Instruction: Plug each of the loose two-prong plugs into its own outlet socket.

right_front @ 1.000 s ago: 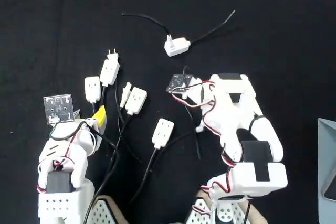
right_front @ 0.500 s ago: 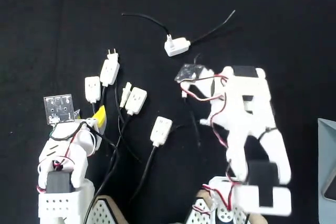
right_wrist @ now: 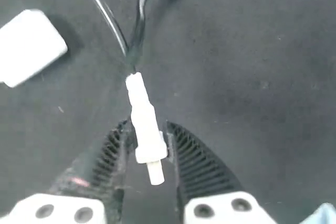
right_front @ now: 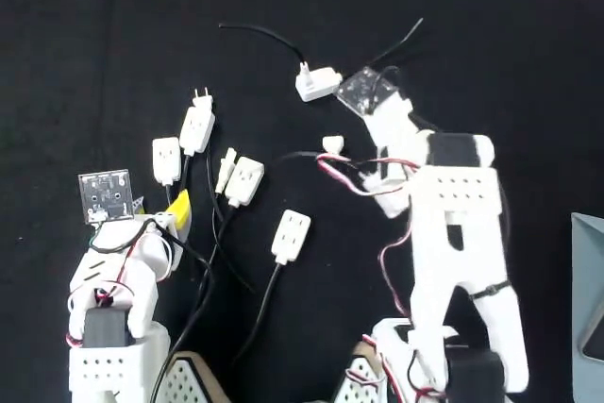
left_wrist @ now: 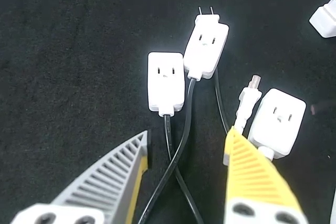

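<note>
Over crossed cords the left fingers gape; the right fingers clamp a white plug near an adapter.

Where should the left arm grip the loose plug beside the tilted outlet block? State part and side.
Take the plug by its white body, behind the prongs, from above. It lies flat, prongs pointing away from the arm; the outlet block crowds one side, so clearance looks tight.

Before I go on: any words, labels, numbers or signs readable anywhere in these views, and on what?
No readable text anywhere.
White sockets: plain faces, just slots, no print.
Plug in the right hand: no marking visible.
Small boards on the arms: any marks too small to read.
</note>
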Controlling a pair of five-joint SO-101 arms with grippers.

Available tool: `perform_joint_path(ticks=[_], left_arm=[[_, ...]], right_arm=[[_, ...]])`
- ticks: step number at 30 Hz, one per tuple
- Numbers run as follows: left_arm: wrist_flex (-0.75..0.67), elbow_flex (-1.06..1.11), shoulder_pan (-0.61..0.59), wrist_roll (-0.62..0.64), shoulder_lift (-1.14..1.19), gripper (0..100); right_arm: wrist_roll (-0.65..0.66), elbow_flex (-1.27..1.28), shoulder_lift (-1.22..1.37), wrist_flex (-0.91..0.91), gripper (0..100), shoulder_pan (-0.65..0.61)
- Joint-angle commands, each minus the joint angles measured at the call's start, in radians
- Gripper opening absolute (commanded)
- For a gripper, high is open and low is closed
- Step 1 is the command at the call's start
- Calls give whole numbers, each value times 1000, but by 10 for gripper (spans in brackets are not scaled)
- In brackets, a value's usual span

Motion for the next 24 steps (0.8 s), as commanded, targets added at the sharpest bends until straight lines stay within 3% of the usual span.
perform_joint_path(ticks=[1, 5, 10, 20, 24], left_arm=[[-23, -12, -5, -8, -2, 234], [-23, -12, -5, -8, -2, 234], [-23, -12, -5, -8, -2, 234], [-23, -12, -5, -8, -2, 234], [-23, -12, -5, -8, -2, 234]], right_arm=[[-192, -47, -25, -28, 11, -64], [-318, 47, 21, -167, 11, -78], [-333, 189, 111, -356, 11, -77], [-331, 206, 323, -367, 17, -141], [-331, 189, 380, -341, 105, -178]])
